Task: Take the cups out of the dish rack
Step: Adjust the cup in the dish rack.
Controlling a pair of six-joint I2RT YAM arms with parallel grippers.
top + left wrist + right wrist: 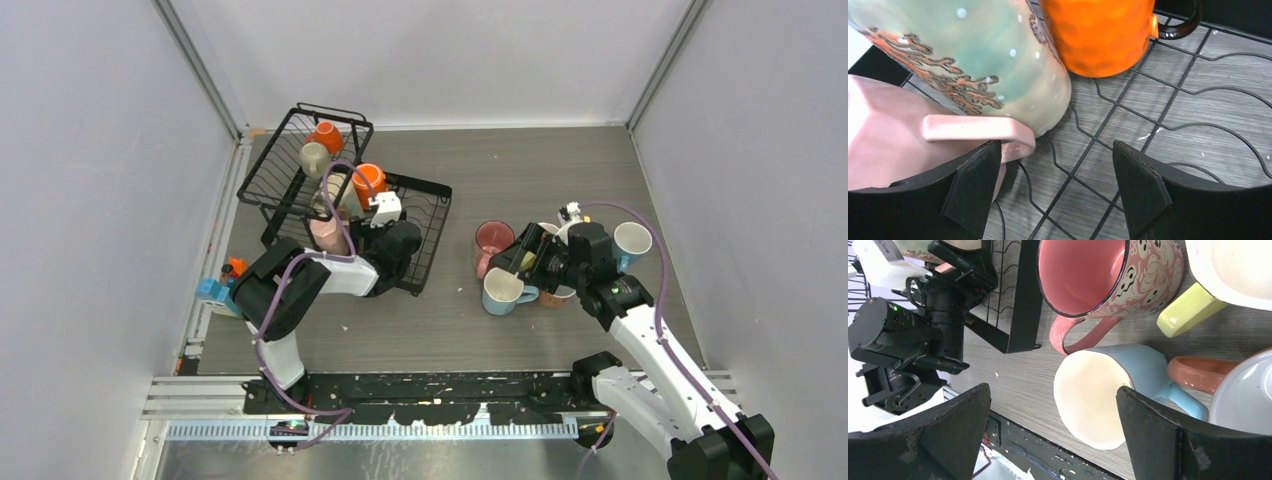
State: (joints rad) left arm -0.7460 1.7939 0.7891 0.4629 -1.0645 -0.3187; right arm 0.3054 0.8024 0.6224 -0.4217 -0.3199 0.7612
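The black wire dish rack stands at the left. It holds two orange cups, a beige cup, a patterned green-beige cup and a pink cup. My left gripper is open over the rack tray. In the left wrist view its left finger sits against the pink cup's handle, next to the patterned cup and an orange cup. My right gripper is open and empty above the cups on the table. The light blue cup lies beside its right finger.
On the table at the right stand a pink ghost-print cup, a light blue cup, a yellow-handled cup, an orange-handled cup and a blue-white cup. The rack's corner is close to them.
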